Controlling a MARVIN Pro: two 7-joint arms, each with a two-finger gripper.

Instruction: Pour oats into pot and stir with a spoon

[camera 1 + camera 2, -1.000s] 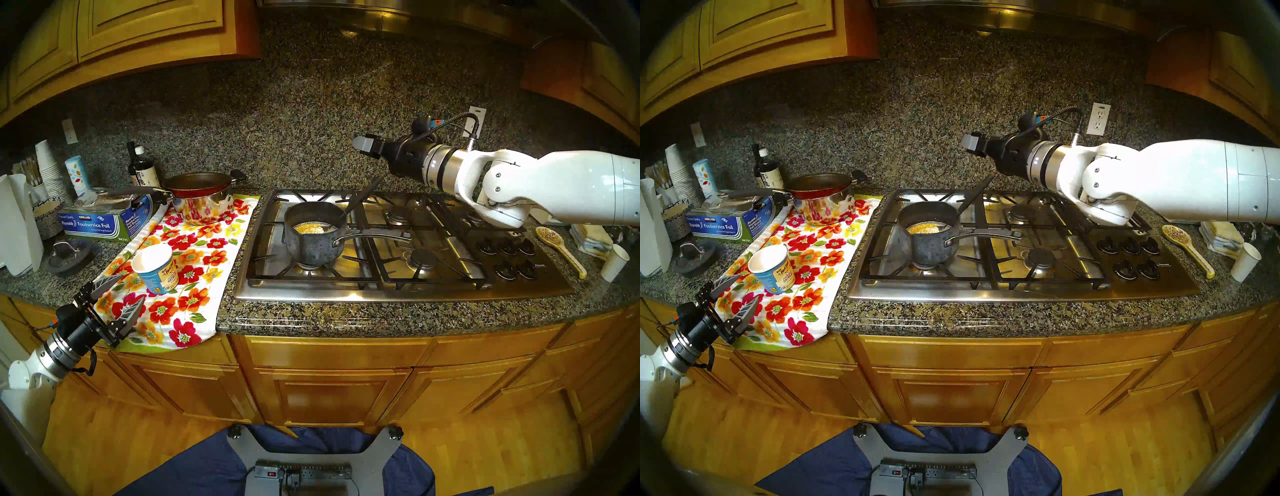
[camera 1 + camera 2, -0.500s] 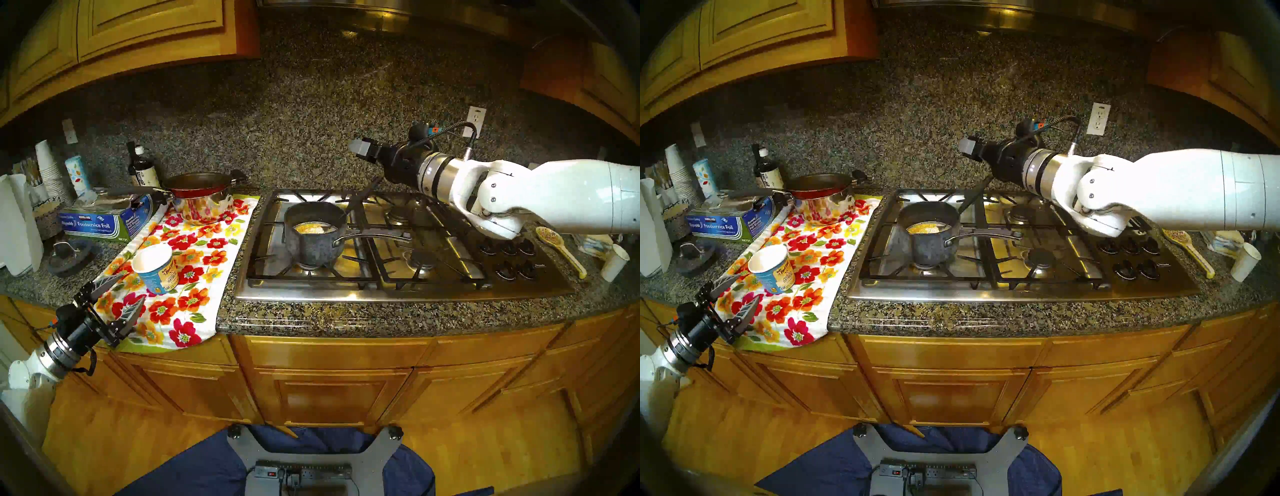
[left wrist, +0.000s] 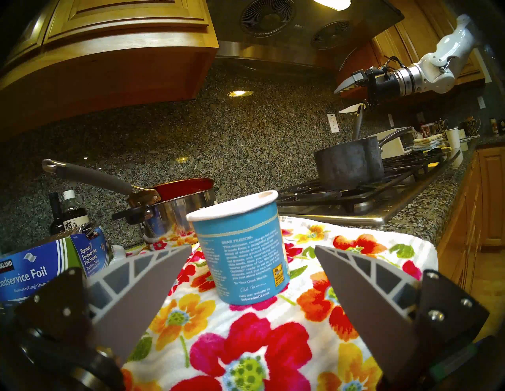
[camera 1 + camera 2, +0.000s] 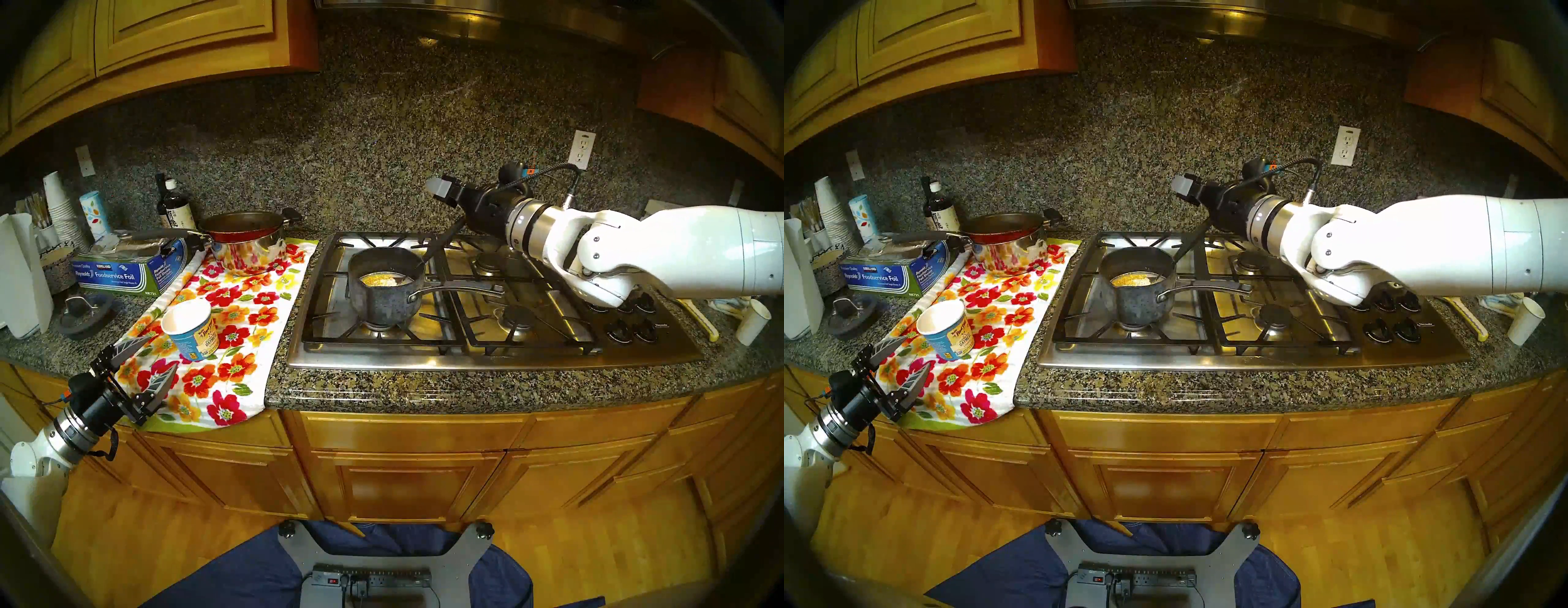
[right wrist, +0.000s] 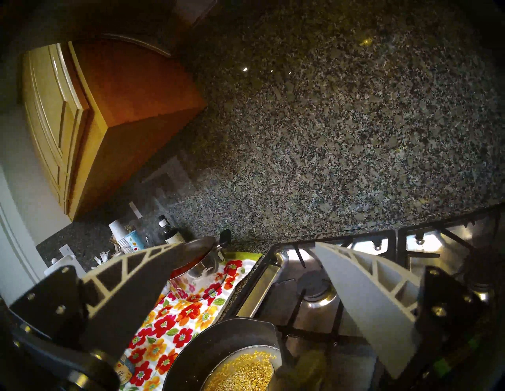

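Judged past the pour and at the start of the stir: tan-yellow dry oat flakes (image 4: 379, 280) seen lying in pale liquid at the bottom of the small dark grey mottled saucepan (image 4: 384, 301) on the front-left burner of the steel gas hob (image 4: 509, 358), with the small blue paper oatmeal cup (image 4: 193, 335) stood upright and apparently empty on the flowered towel (image 4: 237, 369). Stirring not yet begun, to judge by the slim black-handled spoon (image 4: 443, 242) merely leaning in the saucepan, bowl down among the flakes, handle slanting up over the far-right rim. Hovering level beside that handle's top end: the right gripper (image 3: 351, 97), jaws wide apart and clamped on nothing, upper finger above the handle tip, lower finger right at it; touching or just clear, impossible to tell. Calls next for a small advance to bring the handle between the fingers, a firm close high on the slim shaft, then slow circles kept inside the rim. Worth watching for a nudge tipping the spoon away, or a drag on the light saucepan. Parked at the counter's near-left edge: the left gripper (image 4: 148, 361), likewise spread open, empty, just short of the cup without touching it.
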